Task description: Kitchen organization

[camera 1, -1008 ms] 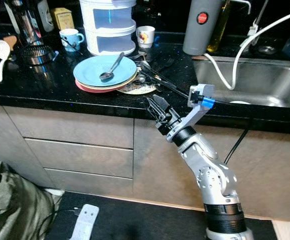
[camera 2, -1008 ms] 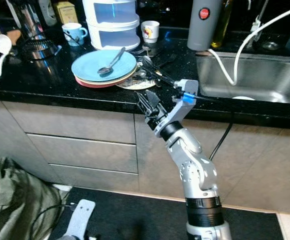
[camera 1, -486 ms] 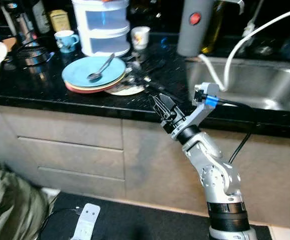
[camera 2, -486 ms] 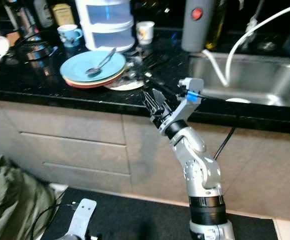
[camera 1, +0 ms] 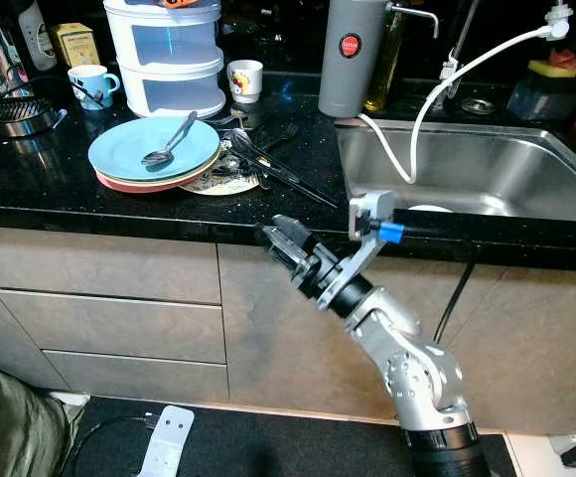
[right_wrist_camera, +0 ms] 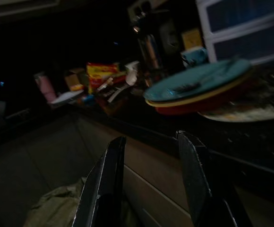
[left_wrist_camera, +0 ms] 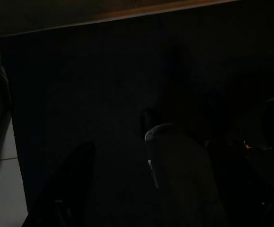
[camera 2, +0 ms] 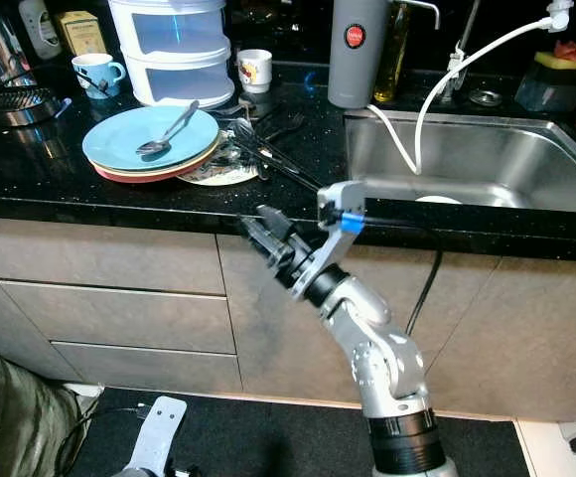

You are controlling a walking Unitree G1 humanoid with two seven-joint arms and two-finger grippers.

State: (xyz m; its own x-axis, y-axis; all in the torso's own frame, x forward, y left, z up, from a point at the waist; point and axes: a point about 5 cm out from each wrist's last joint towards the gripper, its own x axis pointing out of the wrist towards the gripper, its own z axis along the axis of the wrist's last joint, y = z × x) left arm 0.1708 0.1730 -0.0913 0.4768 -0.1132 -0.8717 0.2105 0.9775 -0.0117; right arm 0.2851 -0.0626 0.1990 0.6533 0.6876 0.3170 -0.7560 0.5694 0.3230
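Note:
A stack of plates [camera 1: 119, 164] with a light blue one on top lies on the black counter [camera 1: 50, 194], and a metal spoon [camera 1: 169, 140] rests on it. Beside the stack, forks and dark utensils [camera 1: 268, 164] lie over a patterned plate [camera 1: 212, 183]. My right gripper [camera 1: 278, 237] is stretched out in front of the counter's front edge, just below and right of the plates. It is open with nothing between its fingers [right_wrist_camera: 104, 189], which point towards the plates [right_wrist_camera: 198, 85]. The left wrist view is very dark and looks down at the floor.
A white stacked drawer box [camera 1: 166, 55], a blue mug [camera 1: 89, 84], a white cup [camera 1: 245, 79] and a grey flask [camera 1: 348, 55] stand at the back. A steel sink [camera 1: 467, 169] with a white hose [camera 1: 417, 129] is to the right. Drawers [camera 1: 99, 318] are below the counter; part of my left arm shows above the floor.
The whole picture has shifted, so the camera moved. The right gripper now sits slightly lower against the counter edge, still open and empty.

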